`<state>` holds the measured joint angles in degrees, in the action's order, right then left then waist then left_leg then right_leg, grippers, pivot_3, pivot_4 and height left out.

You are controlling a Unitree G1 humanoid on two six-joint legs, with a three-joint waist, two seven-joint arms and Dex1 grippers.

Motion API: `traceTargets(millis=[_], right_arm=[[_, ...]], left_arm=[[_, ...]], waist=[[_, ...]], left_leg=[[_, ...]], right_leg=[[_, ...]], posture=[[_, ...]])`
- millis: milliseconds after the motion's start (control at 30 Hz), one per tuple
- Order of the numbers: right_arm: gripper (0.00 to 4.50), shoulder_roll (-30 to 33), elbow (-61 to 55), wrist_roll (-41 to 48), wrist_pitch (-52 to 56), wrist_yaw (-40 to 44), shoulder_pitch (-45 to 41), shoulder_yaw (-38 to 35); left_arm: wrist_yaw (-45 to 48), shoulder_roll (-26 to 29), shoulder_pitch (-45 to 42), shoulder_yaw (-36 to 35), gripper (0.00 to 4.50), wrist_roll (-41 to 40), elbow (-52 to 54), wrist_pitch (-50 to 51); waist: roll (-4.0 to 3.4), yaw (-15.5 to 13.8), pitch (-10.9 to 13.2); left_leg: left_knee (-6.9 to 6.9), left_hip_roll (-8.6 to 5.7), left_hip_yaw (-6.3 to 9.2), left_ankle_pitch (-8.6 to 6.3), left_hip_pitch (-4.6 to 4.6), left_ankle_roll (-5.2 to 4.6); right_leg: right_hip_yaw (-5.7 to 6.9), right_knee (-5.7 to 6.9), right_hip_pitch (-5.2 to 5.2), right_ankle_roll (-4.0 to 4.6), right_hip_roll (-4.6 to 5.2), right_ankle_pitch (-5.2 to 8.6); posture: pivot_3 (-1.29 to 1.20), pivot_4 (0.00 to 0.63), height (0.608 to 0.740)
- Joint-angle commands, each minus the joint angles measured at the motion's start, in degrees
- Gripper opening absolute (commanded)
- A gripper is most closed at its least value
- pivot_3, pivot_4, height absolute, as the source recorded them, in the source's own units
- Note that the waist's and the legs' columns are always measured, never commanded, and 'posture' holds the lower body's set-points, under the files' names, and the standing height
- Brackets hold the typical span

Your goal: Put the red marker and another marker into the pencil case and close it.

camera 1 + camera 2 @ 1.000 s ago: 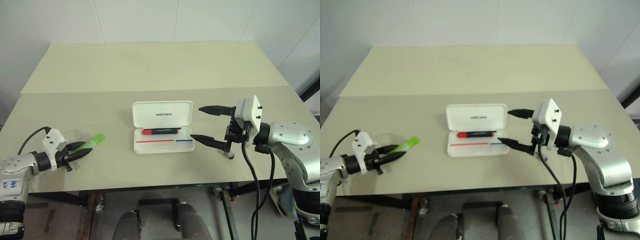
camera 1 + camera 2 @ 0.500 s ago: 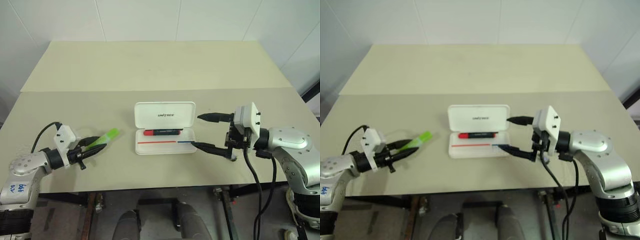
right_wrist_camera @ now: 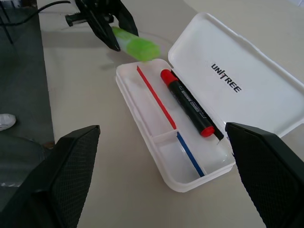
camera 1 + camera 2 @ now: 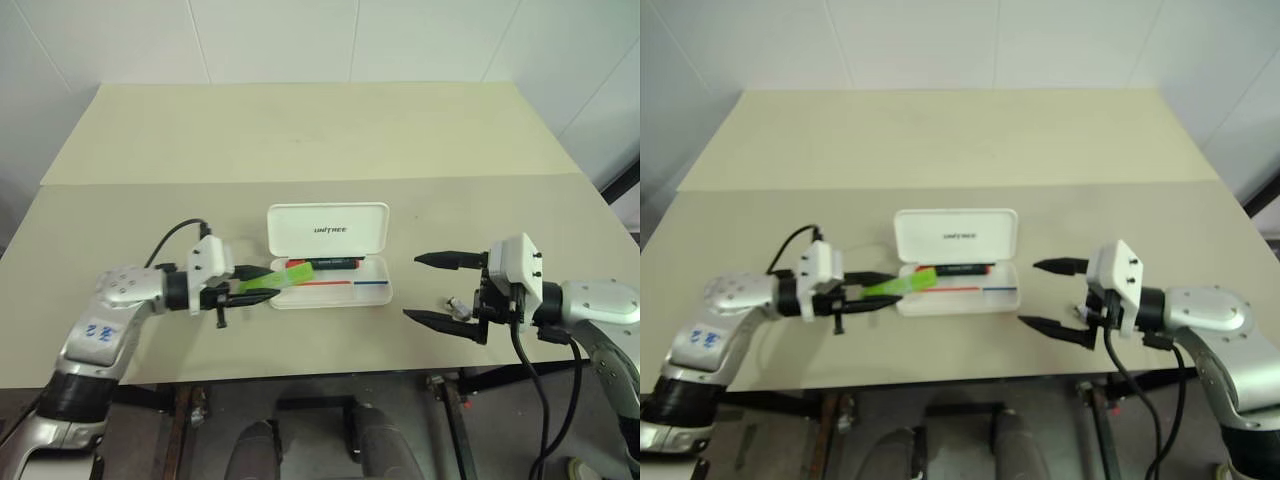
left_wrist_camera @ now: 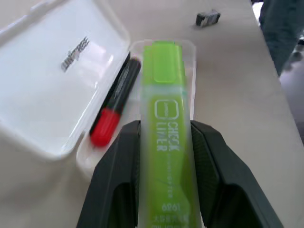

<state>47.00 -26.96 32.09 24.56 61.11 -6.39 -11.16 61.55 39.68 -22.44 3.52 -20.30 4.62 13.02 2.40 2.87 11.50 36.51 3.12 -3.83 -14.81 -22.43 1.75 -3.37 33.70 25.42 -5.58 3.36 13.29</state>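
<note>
Table (image 4: pixel 300 130): pale beige top, seam across its width, set against wall. Wall (image 4: pixel 280 40): white panels with thin joints. Floor (image 4: pixel 300 420): grey, beneath the table's near edge.

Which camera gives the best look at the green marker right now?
The left wrist view: the green marker is large there, label readable, between the left gripper's fingers. The eye views show it small, and the right wrist view shows its far end.
</note>
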Motion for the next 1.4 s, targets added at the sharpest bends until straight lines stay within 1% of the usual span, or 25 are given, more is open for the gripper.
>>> traceTargets(millis=[33,167,433,567,767,1100,1167,1267,1400], right_arm=[[4.50,1.2,-3.6,0.9,-0.5,-1.1,2.4,-3.8],[4.50,0.8,-6.4,1.3,-0.1,-3.2,5.6,-6.3],[4.50,0.2,-10.4,2.1,0.5,-6.9,9.6,-8.4],[4.50,0.0,-11.6,2.5,0.6,-8.5,10.0,-8.4],[4.50,-0.1,-12.8,3.0,0.8,-10.1,9.9,-8.0],[4.50,0.0,-13.1,3.5,1.1,-11.6,8.9,-6.9],[4.50,-0.1,-13.0,3.6,1.2,-11.7,8.6,-6.8],[4.50,-0.1,-12.8,3.5,1.1,-11.9,8.1,-6.3],[4.50,-0.2,-12.4,3.4,1.0,-12.1,7.6,-5.7]], left_arm=[[1.2,-1.5,-3.4,2.5,1.10,2.5,-3.3,-2.2],[2.0,-4.4,-7.1,5.6,1.10,4.7,-7.1,-3.7],[3.4,-8.1,-10.7,8.2,1.10,8.2,-14.1,-8.3],[3.6,-9.3,-12.3,9.0,1.10,10.1,-17.8,-10.8],[4.1,-10.7,-13.5,9.4,1.10,11.7,-21.4,-12.7],[5.6,-12.6,-13.7,10.0,1.10,12.6,-22.5,-13.3],[5.6,-12.7,-13.5,10.1,1.86,12.6,-22.0,-13.1],[5.3,-12.8,-13.4,10.0,2.77,12.8,-21.2,-12.9],[5.1,-12.6,-13.5,9.6,2.77,12.4,-19.6,-11.8]], waist=[[0.00,0.0,0.0],[0.02,0.1,0.0],[0.04,0.1,0.0],[0.05,0.2,0.0],[0.05,0.0,0.0],[0.06,-0.4,0.0],[0.05,-0.5,0.0],[0.06,-0.5,0.0],[0.06,-0.8,0.0]], left_leg=[[0.03,-0.01,0.00,0.00,0.00,0.00],[0.17,-0.01,0.00,0.00,-0.02,0.00],[0.66,0.00,0.05,0.00,-0.09,-0.03],[0.68,0.00,0.09,0.00,0.05,-0.03],[0.57,0.00,0.10,-0.02,0.03,-0.04],[0.61,-0.01,0.11,-0.03,0.02,-0.05],[0.60,-0.01,0.11,-0.03,0.02,-0.05],[0.60,-0.01,0.11,-0.03,0.02,-0.06],[0.60,-0.01,0.11,-0.03,0.02,-0.06]], right_leg=[[-0.02,0.01,-0.01,-0.02,0.00,-0.01],[-0.06,0.02,-0.02,-0.03,-0.02,-0.01],[-0.08,0.02,-0.17,-0.11,-0.03,-0.05],[-0.07,-0.14,-0.43,-0.15,-0.03,-0.10],[-0.06,-0.22,-0.44,-0.17,-0.03,-0.08],[-0.06,-0.22,-0.46,-0.18,-0.02,-0.08],[-0.05,-0.22,-0.46,-0.18,-0.02,-0.08],[-0.05,-0.23,-0.46,-0.18,-0.02,-0.08],[-0.05,-0.23,-0.46,-0.18,-0.02,-0.08]], posture=[[0.00,0.150,0.740],[0.00,0.150,0.740],[0.00,0.150,0.740],[0.00,0.150,0.740],[0.00,0.150,0.740],[0.00,0.150,0.740],[0.00,0.150,0.740],[0.00,0.150,0.740],[0.00,0.150,0.740]])
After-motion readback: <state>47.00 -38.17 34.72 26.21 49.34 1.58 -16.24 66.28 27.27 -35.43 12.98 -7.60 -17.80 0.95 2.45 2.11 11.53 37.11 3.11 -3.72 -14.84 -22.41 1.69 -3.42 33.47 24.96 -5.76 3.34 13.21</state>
